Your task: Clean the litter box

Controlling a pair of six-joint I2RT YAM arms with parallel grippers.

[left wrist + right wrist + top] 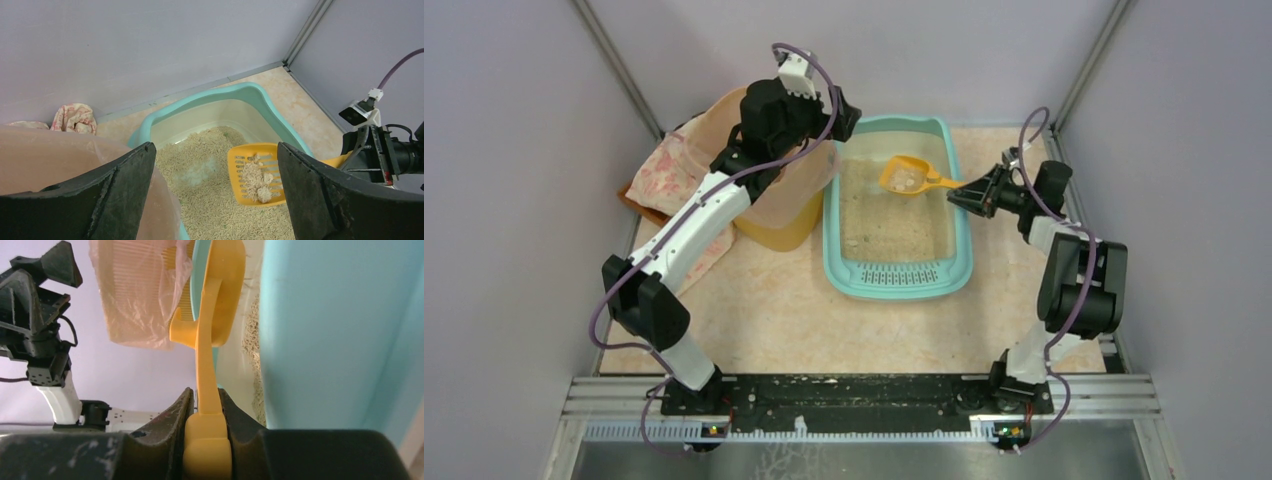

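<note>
at 9 o'clock in the top view lies a crumpled pink-patterned cloth, and just beside it, toward the centre, stands a round yellow plastic bin with a peach bag liner. the left gripper hangs over the bin's far rim at 11 o'clock, its jaws wide apart and holding nothing. touching the bin's 3 o'clock side is the litter box, a teal rectangular plastic tray of beige sandy litter sitting mid-table, its slotted grille at 6 o'clock. over the tray's 12 o'clock end hovers an orange-yellow slotted plastic scoop carrying pale clumps. the right gripper, at the scoop's 3 o'clock, is clamped on its handle. the step in hand looks like lifting sifted waste out. the next move probably calls for carrying the scoop level toward 9 o'clock, clearing the tray wall and the left arm, then tipping it inside the liner.
</note>
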